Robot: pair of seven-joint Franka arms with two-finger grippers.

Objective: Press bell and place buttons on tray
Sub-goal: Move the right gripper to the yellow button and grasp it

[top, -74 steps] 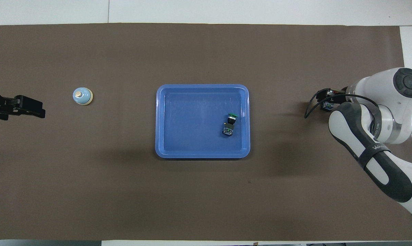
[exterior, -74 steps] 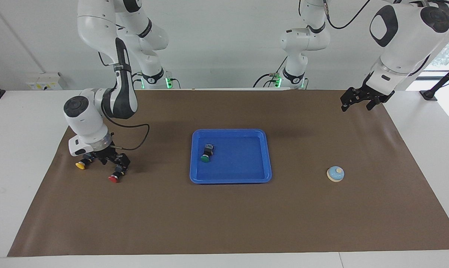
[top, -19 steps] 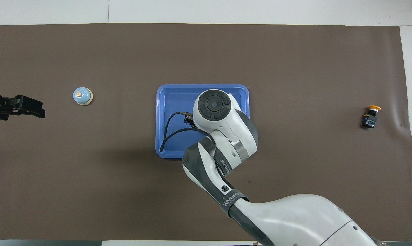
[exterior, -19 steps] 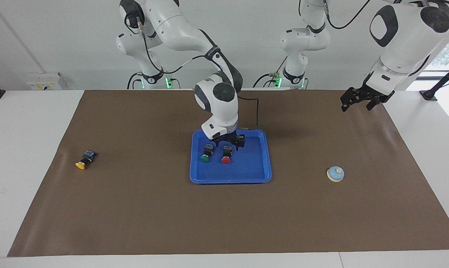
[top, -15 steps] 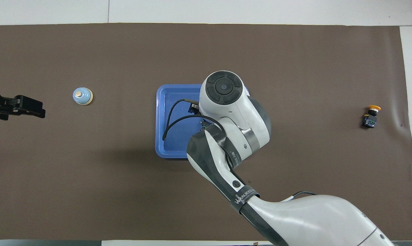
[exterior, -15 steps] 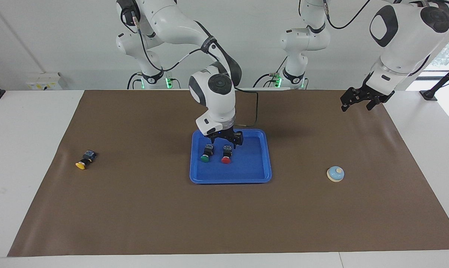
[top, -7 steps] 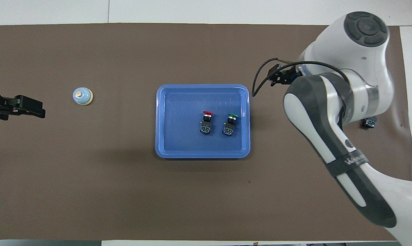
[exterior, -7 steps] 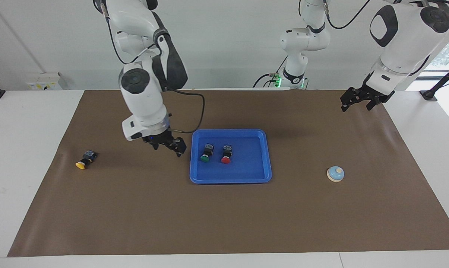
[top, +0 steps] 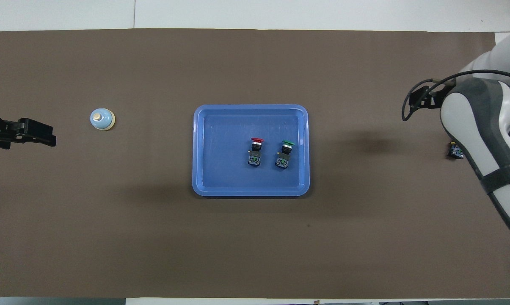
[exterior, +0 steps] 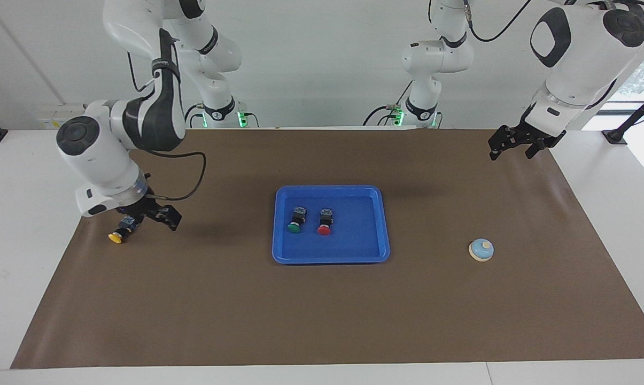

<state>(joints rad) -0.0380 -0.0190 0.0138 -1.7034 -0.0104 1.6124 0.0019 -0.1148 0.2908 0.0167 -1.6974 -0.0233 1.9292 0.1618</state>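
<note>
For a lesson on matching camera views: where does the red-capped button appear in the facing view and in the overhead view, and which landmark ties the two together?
Facing view: the red-capped button lies in the tray, beside the green-capped button, cap pointing away from the robots.
Overhead view: the same button lies in the tray's middle, green-capped one beside it.
Shared landmark: the blue tray at the table's centre.

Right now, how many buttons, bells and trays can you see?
Buttons: 3, green, red, yellow
Bells: 1, the bell
Trays: 1, the tray
Total: 5
</note>
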